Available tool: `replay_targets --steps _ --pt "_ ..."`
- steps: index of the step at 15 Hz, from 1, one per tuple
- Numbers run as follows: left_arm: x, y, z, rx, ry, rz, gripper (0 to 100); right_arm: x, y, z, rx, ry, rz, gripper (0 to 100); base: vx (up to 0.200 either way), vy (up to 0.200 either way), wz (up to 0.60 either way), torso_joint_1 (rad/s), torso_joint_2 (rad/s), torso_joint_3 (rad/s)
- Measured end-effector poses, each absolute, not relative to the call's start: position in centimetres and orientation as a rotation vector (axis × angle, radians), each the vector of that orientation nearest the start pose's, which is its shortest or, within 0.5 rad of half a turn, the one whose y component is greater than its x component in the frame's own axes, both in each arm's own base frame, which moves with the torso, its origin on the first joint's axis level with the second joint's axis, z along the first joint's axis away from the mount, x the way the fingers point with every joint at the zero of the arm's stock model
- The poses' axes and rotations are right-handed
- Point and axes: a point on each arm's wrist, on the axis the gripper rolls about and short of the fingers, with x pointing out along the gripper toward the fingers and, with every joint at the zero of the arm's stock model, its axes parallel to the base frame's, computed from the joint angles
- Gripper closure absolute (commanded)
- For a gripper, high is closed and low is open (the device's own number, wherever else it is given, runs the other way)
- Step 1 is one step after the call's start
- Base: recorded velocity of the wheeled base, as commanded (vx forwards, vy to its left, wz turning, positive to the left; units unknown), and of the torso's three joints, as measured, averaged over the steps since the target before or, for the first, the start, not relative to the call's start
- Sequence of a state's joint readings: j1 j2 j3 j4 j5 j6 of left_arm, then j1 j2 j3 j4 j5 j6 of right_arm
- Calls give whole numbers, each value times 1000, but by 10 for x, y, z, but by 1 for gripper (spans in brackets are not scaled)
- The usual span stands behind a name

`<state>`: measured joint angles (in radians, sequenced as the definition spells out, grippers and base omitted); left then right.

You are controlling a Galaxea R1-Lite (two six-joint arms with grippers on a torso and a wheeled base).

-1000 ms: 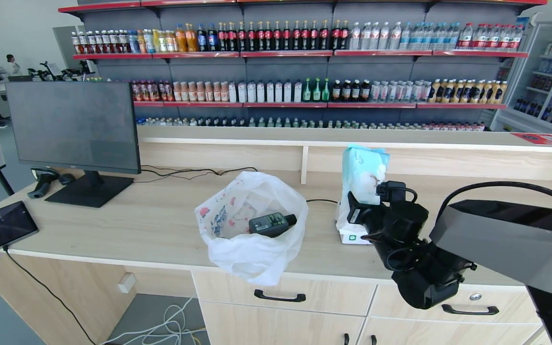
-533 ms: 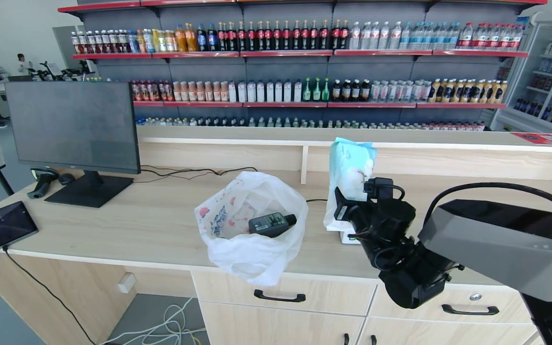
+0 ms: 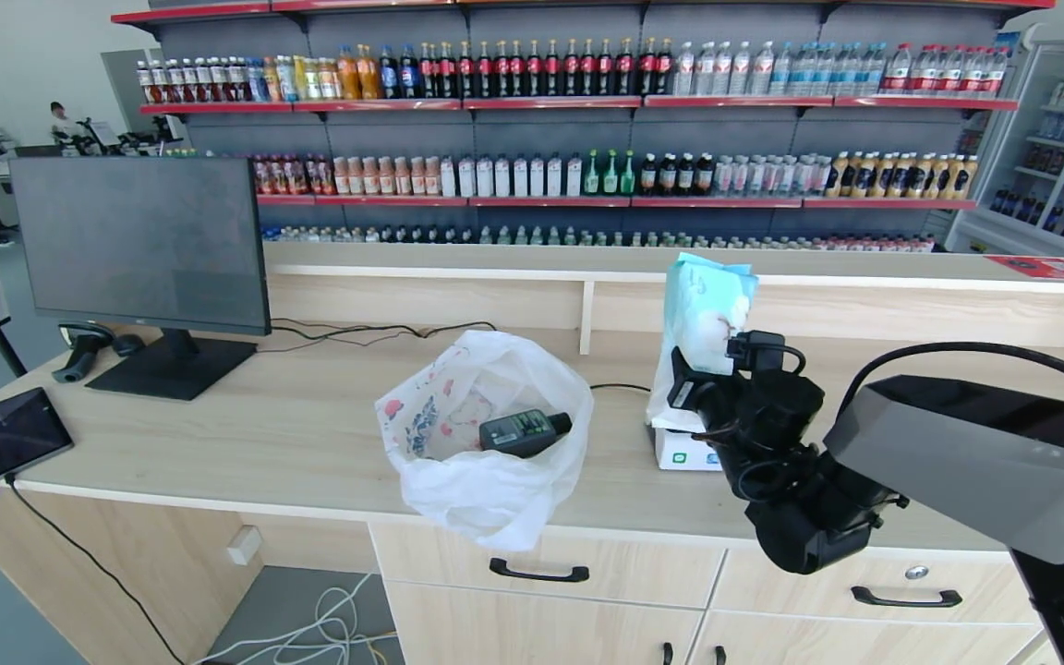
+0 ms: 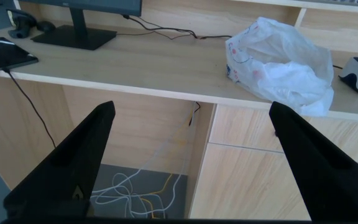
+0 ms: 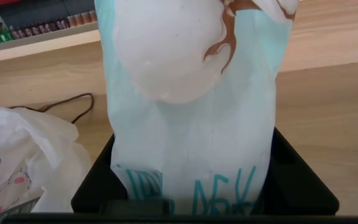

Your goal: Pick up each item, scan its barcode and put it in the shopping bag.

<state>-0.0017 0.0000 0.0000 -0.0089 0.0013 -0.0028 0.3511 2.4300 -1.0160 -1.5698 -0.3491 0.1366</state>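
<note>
Since right gripper (image 5: 194,186) pinches the tissue pack (image 5: 185,93) low between its fingers, pack seems light, soft, squashy, best held mid-body; left gripper (image 4: 191,109) spread wide.

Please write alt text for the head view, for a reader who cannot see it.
The right pincer holds a pale blue and white packet upright over a small white scanner on a wooden counter. To the left, an open white shopping bag contains a dark item, and a monitor stands farther left.
</note>
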Motion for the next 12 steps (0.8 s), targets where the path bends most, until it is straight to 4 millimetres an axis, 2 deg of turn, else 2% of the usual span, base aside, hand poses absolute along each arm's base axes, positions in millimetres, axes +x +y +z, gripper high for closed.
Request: replay_targets --steps 7,12 --pt "-23 0 76 -3 -9 0 0 405 133 46 182 -125 -5 100 0 0 0 0 0 0" --pt "-23 0 76 -2 -9 0 0 395 137 51 180 -114 12 100 0 0 0 0 0 0"
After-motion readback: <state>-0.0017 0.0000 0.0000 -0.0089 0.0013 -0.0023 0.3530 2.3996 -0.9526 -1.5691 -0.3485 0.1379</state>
